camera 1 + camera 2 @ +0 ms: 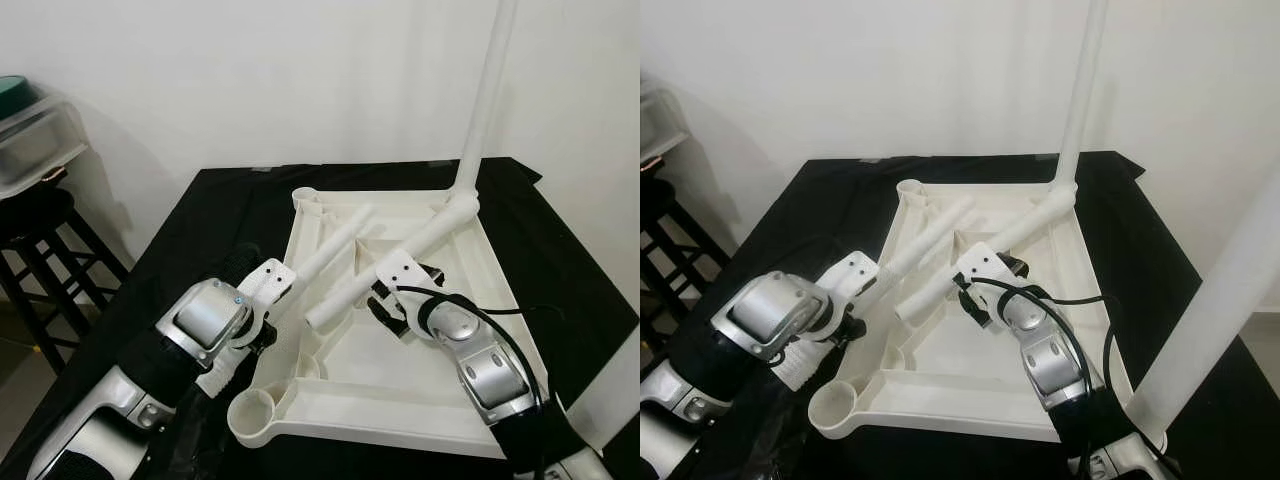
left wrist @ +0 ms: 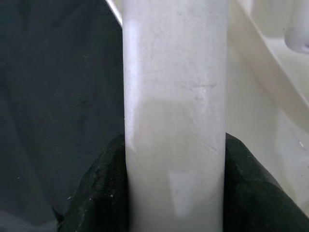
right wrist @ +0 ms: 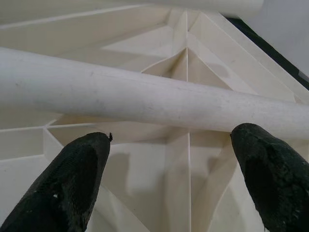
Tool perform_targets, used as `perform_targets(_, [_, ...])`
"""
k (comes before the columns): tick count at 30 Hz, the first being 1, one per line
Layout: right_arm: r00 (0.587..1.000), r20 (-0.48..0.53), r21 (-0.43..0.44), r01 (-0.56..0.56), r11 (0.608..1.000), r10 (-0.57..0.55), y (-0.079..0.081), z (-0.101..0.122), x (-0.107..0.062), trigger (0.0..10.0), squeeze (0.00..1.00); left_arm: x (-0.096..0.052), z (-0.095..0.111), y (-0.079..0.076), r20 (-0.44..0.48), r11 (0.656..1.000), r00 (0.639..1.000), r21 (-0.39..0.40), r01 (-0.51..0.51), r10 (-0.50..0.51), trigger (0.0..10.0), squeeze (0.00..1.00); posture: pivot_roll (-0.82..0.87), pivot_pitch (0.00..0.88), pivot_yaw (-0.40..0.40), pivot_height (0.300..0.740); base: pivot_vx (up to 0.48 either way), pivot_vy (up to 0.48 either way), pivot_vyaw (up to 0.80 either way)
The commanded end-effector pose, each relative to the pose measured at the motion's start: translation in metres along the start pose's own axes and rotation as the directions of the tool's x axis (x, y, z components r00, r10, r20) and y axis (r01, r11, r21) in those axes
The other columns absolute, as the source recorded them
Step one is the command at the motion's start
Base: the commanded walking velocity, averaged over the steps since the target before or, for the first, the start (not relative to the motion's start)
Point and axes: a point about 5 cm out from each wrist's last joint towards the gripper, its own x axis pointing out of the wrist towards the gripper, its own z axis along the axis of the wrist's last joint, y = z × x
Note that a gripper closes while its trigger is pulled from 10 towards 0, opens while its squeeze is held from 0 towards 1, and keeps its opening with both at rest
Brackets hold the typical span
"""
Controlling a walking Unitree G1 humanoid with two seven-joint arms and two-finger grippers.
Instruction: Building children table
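Note:
The white plastic tabletop lies upside down on a black-covered table. One white leg stands upright at its far right corner, and another rises at the near right. Two loose legs lie slanted across the tabletop. My left gripper is shut on the left loose leg near its lower end, one black finger on each side. My right gripper is open just below the right loose leg, which crosses beyond its fingertips. Empty sockets show at the near left and far left corners.
A dark stool with a clear plastic bin on it stands to the left of the table. A white wall rises close behind. The black cloth hangs over the table's edges on both sides.

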Motion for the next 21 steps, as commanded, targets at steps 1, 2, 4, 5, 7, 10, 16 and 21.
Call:
perform_targets(1, [1.000, 0.020, -0.013, -0.007, 1.000, 0.007, 0.003, 0.004, 0.000, 10.0, 0.00, -0.003, -0.007, 0.016, -0.006, 0.996, 0.996, -0.021, -0.090, 0.090, 0.0, 0.00, 0.02, 0.000, 0.059, 0.740, 0.000, 0.000, 0.00])
perform_targets(2, [1.000, 0.026, -0.012, 0.000, 1.000, 0.000, 0.002, 0.005, 0.001, 10.0, 0.00, -0.004, -0.005, 0.017, 0.014, 0.996, 0.996, -0.039, -0.086, 0.086, 0.0, 0.00, 0.02, 0.000, 0.059, 0.740, 0.000, 0.000, 0.00])
perform_targets(4, [0.999, 0.037, -0.007, 0.007, 1.000, -0.007, 0.001, 0.007, 0.001, 10.0, 0.00, -0.005, -0.003, 0.017, 0.039, 0.995, 0.996, -0.053, -0.081, 0.083, 0.0, 0.00, 0.02, 0.000, 0.058, 0.740, 0.000, 0.000, 0.00])
perform_targets(5, [0.998, 0.054, -0.004, 0.016, 1.000, -0.016, -0.001, 0.010, 0.001, 10.0, 0.00, -0.006, -0.001, 0.017, 0.068, 0.994, 0.994, -0.068, -0.081, 0.086, 0.0, 0.00, 0.02, 0.000, 0.057, 0.740, 0.000, 0.000, 0.00])
perform_targets(7, [0.996, 0.080, 0.009, 0.034, 0.999, -0.035, -0.003, 0.014, 0.001, 10.0, 0.00, -0.006, 0.004, 0.017, 0.116, 0.994, 0.990, -0.083, -0.070, 0.080, 0.0, 0.00, 0.01, 0.000, 0.056, 0.740, 0.000, 0.000, 0.00])
perform_targets(10, [0.990, 0.120, 0.036, 0.066, 0.997, -0.070, -0.009, 0.021, 0.000, 10.0, 0.00, -0.007, 0.009, 0.016, 0.188, 0.992, 0.979, -0.112, -0.056, 0.076, 0.0, 0.00, 0.01, 0.000, 0.054, 0.740, 0.000, 0.000, 0.00])
perform_targets(16, [0.969, 0.169, 0.164, 0.154, 0.974, -0.182, -0.027, 0.028, -0.003, 10.0, 0.00, -0.010, 0.022, 0.013, 0.347, 0.991, 0.935, -0.134, -0.031, 0.076, 0.0, 0.00, 0.01, 0.000, 0.051, 0.740, 0.000, 0.000, 0.00])
perform_targets(21, [0.935, 0.225, 0.416, 0.162, 0.895, -0.274, -0.037, 0.037, -0.004, 10.0, 0.00, -0.015, 0.034, 0.012, 0.494, 0.987, 0.864, -0.157, -0.020, 0.096, 0.0, 0.00, 0.01, 0.000, 0.047, 0.740, 0.000, 0.000, 0.00])
